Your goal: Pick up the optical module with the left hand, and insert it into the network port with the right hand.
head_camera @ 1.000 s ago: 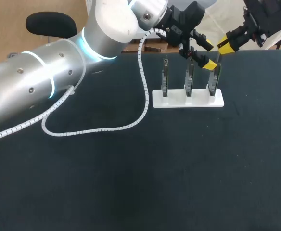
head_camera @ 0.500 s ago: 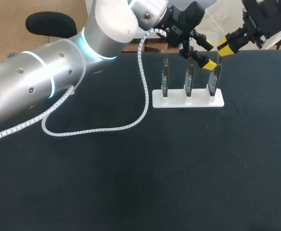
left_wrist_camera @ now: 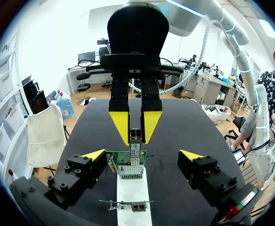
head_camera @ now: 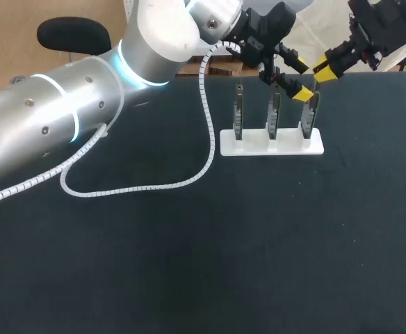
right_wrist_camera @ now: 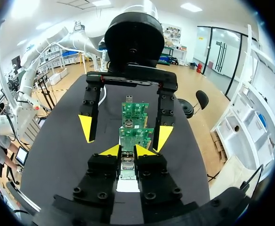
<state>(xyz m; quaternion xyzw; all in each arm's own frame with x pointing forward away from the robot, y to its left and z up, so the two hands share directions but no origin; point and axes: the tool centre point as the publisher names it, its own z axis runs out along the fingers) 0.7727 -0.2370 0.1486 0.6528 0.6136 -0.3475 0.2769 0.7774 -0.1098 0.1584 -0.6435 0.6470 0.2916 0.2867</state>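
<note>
Head view: black table (head_camera: pixel 189 264) with a white holder (head_camera: pixel 258 147) at the far side. The holder has three slots, and a network card stands upright in each: left (head_camera: pixel 238 111), middle (head_camera: pixel 274 111) and right (head_camera: pixel 309 115). A white coiled cable (head_camera: pixel 140 186) from the left arm trails over the tabletop. Both grippers are above the right-hand end of the holder.

Left gripper (head_camera: pixel 300 79): fingers wide apart and holding nothing. In the left wrist view it (left_wrist_camera: pixel 143 154) has one yellow tip out to each side of a green card (left_wrist_camera: pixel 127 165), clear of it.

Right gripper (head_camera: pixel 326 68): in the left wrist view it (left_wrist_camera: pixel 136 126) comes down from above with its fingers drawn close, pinching the optical module (left_wrist_camera: pixel 136 137) from two sides. The module is upright. Its lower end meets the network port (left_wrist_camera: pixel 135 153) on the card's top edge; how deep it sits cannot be told.

Right wrist view: own gripper (right_wrist_camera: pixel 127 150) is clamped on the module (right_wrist_camera: pixel 127 162). Two more cards stand in line ahead of it, with the other arm's spread fingers flanking them.
</note>
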